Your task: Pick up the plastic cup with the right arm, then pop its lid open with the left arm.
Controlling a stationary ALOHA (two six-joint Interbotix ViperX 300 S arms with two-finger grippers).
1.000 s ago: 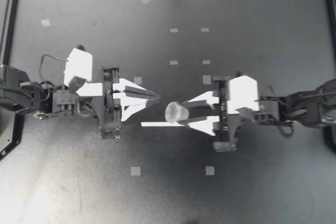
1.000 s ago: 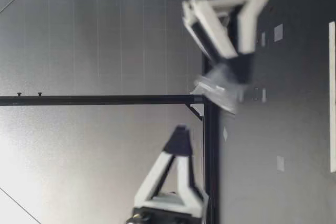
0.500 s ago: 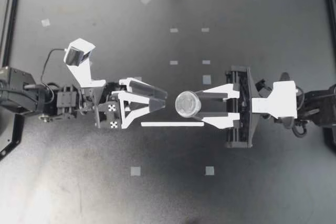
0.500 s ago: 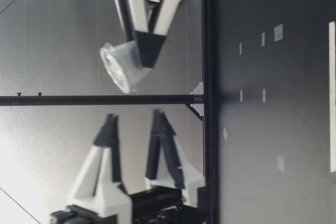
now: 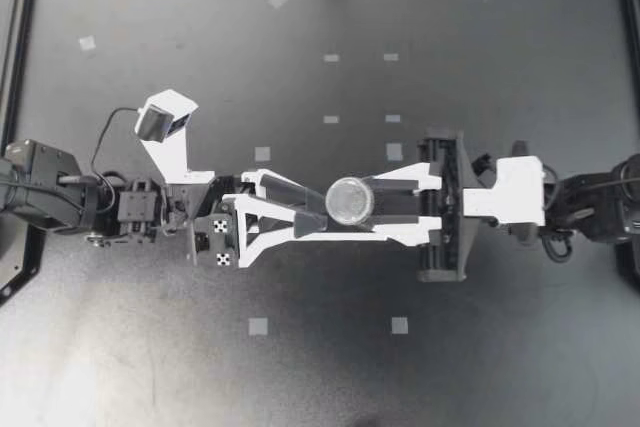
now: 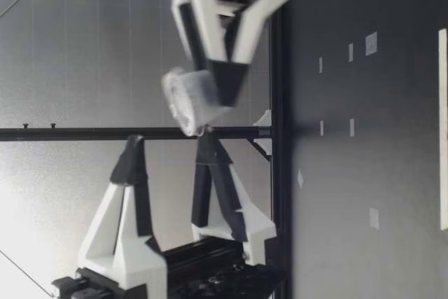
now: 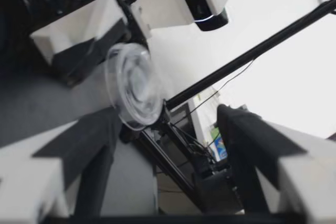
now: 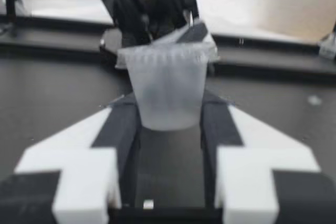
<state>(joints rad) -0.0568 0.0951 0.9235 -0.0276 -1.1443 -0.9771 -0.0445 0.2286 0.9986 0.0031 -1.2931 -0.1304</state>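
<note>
My right gripper [image 5: 346, 205] is shut on a clear plastic cup [image 5: 350, 200] and holds it in the air over the middle of the black table [image 5: 480, 27]. The mouth of the cup faces up. My left gripper [image 5: 312, 212] is open and turned on its side, with its tips right at the cup. In the low view the cup [image 6: 187, 101] hangs in my right gripper [image 6: 220, 85], just past the spread tips of my left gripper [image 6: 170, 143]. The left wrist view shows the cup [image 7: 134, 87] ahead of one finger [image 7: 100, 135]. In the right wrist view the cup [image 8: 168, 85] sits between the fingers [image 8: 121, 124].
A thin white strip [image 6: 442, 127] lies flat on the table below the grippers. Small grey tape squares [image 5: 258, 326] [image 5: 399, 325] mark the surface. A black frame [image 5: 20, 47] borders the table.
My left gripper has opened wide, rolled onto its side and advanced to the cup. My right gripper has lifted the cup, turned it mouth up and brought it toward the left gripper.
</note>
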